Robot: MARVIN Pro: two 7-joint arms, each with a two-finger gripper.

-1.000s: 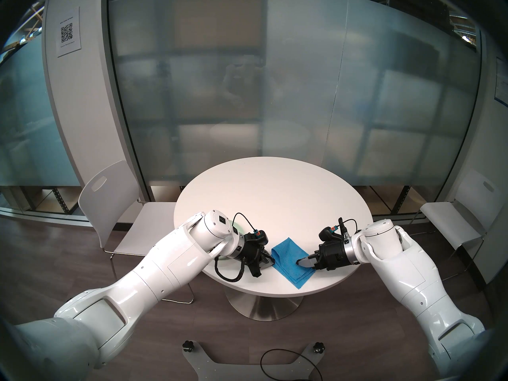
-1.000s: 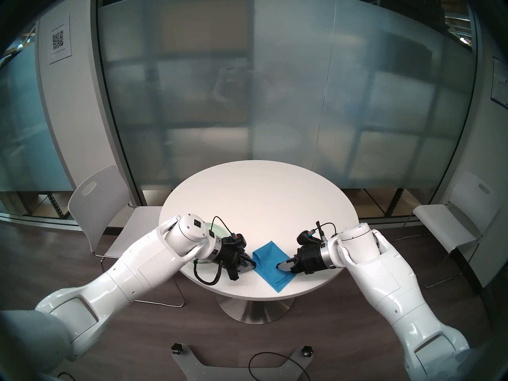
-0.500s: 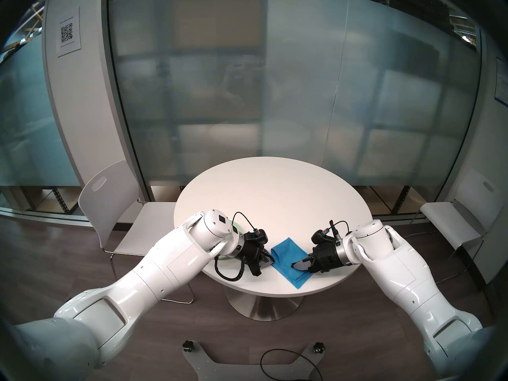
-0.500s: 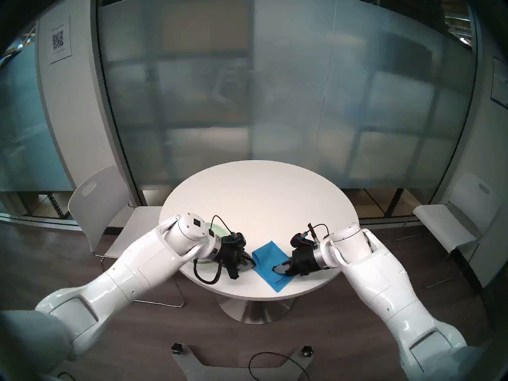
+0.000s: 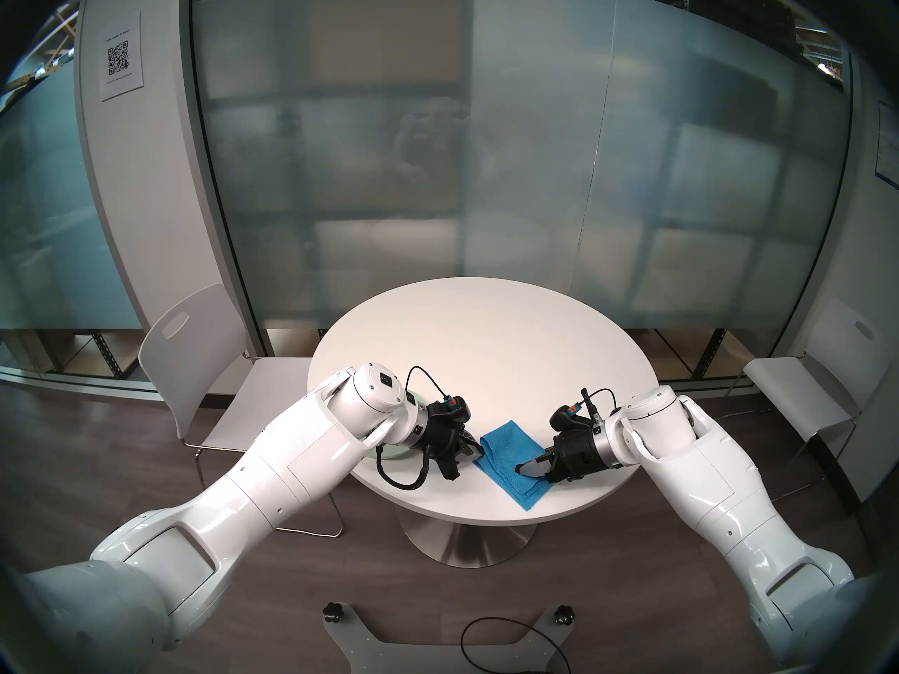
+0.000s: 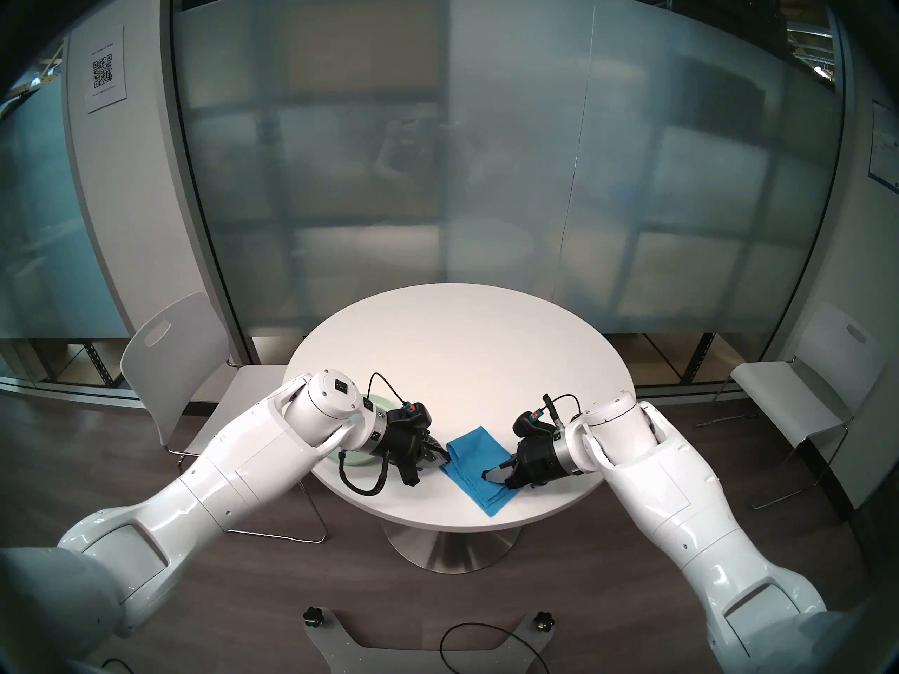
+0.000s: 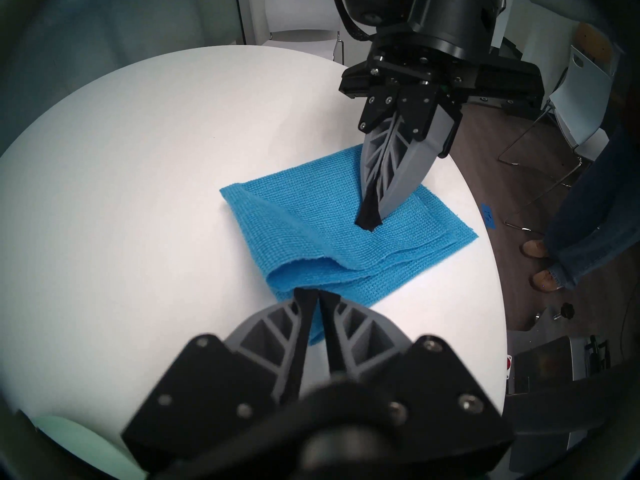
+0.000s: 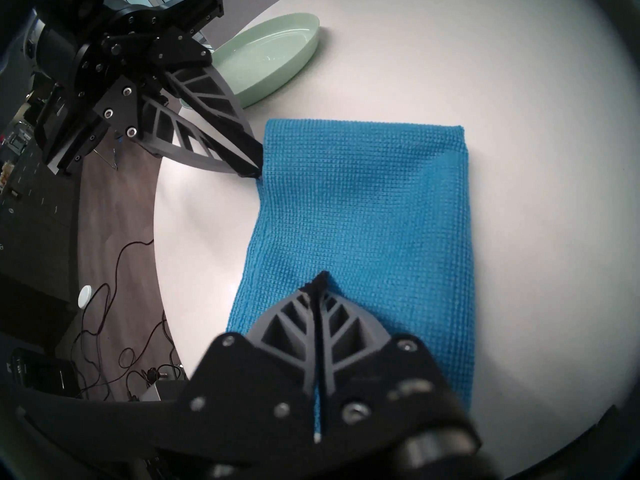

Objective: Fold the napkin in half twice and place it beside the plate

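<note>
Napkin (image 5: 511,456) lies on the worktop (image 5: 486,347), folded to a layered rectangle, right of the plate (image 8: 266,58) and apart from it. Left claw (image 7: 313,294) grips its near-left edge. Right claw (image 8: 320,278) is closed on the cloth, tips pinching it. Judgement: second fold in hand; next, left claw draws back and right claw moves the napkin to the right.

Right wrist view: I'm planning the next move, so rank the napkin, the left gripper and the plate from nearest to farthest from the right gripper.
1. The napkin: directly under the right gripper, whose shut tips pinch it.
2. The left gripper: across the cloth, at its far left edge.
3. The plate: farthest, beyond the left gripper, near the table's rim.
</note>
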